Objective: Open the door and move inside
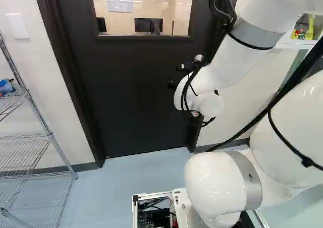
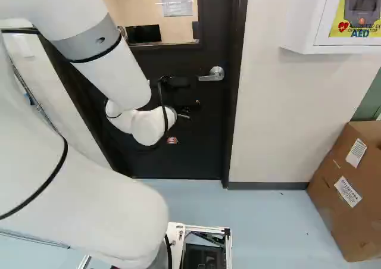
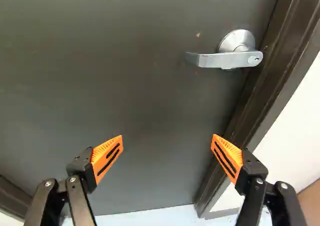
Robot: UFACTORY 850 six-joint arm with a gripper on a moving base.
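In the right base view my gripper (image 2: pixel 189 107) is a small dark shape in front of the door, lower than the silver lever handle (image 2: pixel 212 74) and to its left. The dark door (image 1: pixel 131 92) stands closed in its frame, with a window in its upper part. Seen from the wrist, the gripper (image 3: pixel 167 140) is open, its orange-padded fingers spread wide with nothing between them. The lever handle (image 3: pixel 225 60) lies ahead of the fingers, nearer the finger on the door-frame side, and touches neither. Its lever looks level.
A wire shelf rack (image 1: pixel 35 137) stands left of the door. Right of the door are a white wall cabinet (image 2: pixel 315 19) and a cardboard box (image 2: pixel 351 191) on the floor. The dark door frame (image 3: pixel 260 96) runs close beside the handle.
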